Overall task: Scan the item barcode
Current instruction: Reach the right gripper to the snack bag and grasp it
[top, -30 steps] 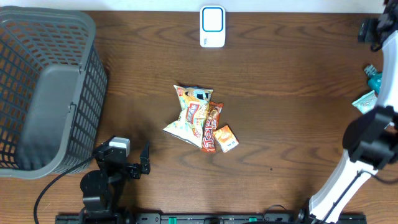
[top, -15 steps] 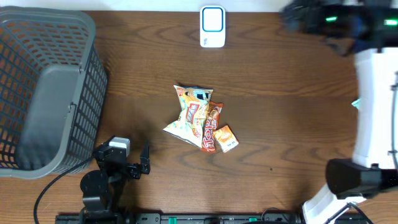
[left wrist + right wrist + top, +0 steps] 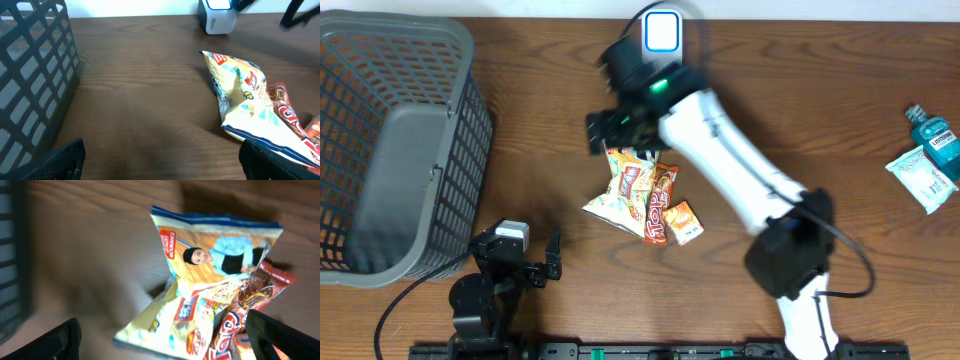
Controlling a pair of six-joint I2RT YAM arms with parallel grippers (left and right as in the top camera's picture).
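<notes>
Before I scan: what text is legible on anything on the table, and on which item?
"TOP": on the brown wrapper.
"QUALITY ASSURANCE", as best it reads: red tab on the snack bag.
Side lettering on the scanner: blurred, unreadable.
Print on the orange packet and the blue bottle: too small to read.

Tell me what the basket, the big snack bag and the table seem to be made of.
The basket looks like moulded plastic, matte grey, judging by its even open lattice walls. The snack bag seems thin printed plastic film, glossy: it creases and catches light. The table is wood or wood-look laminate, dark brown, low sheen; grain lines show, but not which.
</notes>
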